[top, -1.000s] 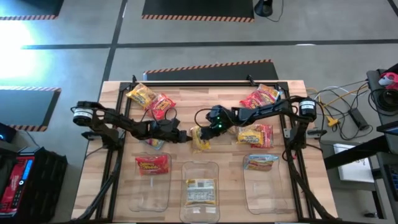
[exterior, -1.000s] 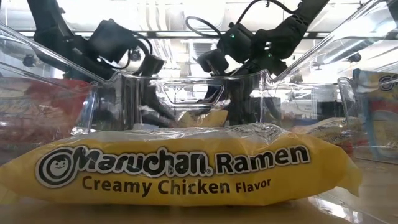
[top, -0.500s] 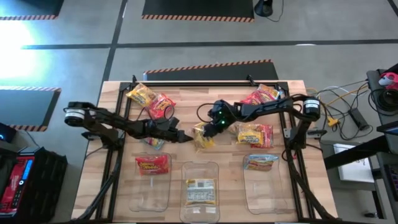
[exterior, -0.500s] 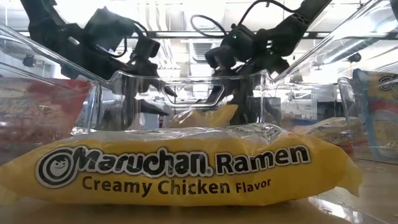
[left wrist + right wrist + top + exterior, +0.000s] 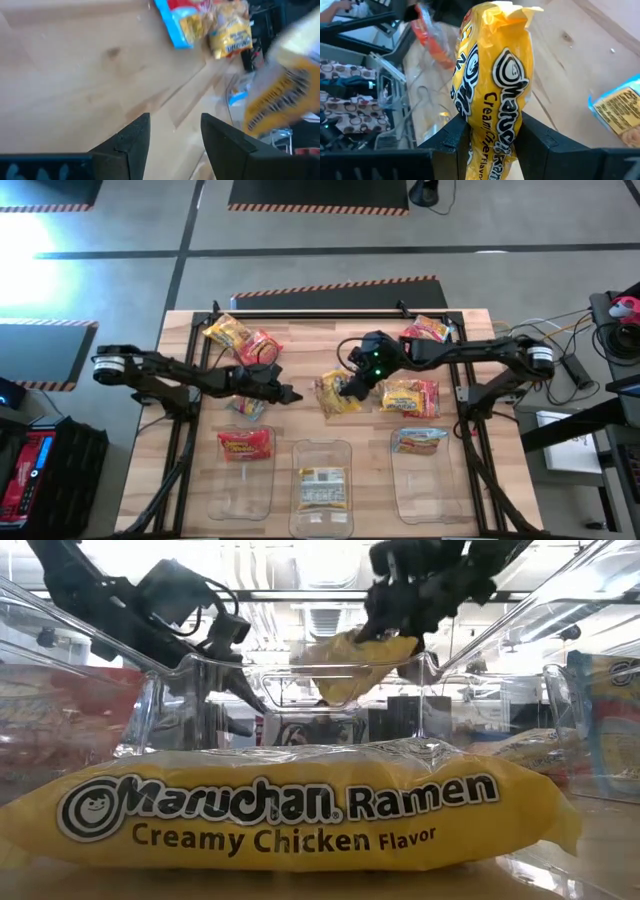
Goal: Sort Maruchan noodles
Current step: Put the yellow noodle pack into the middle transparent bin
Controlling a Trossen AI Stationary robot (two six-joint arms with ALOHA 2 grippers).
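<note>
yellow creamy chicken packet [image 5: 492,100] hung pinched between the fingers of the right gripper [image 5: 352,386], lifted clear of the wooden table [image 5: 320,330] near its middle. we saw the left gripper [image 5: 290,395] just beside it, jaws spread and holding nothing. we noted three clear bins [image 5: 323,502] along the near edge: a red packet [image 5: 246,444] in the left bin, a second yellow packet [image 5: 300,805] in the middle bin, a light blue packet [image 5: 420,440] in the right bin. more packets lay loose toward the far corners.
</note>
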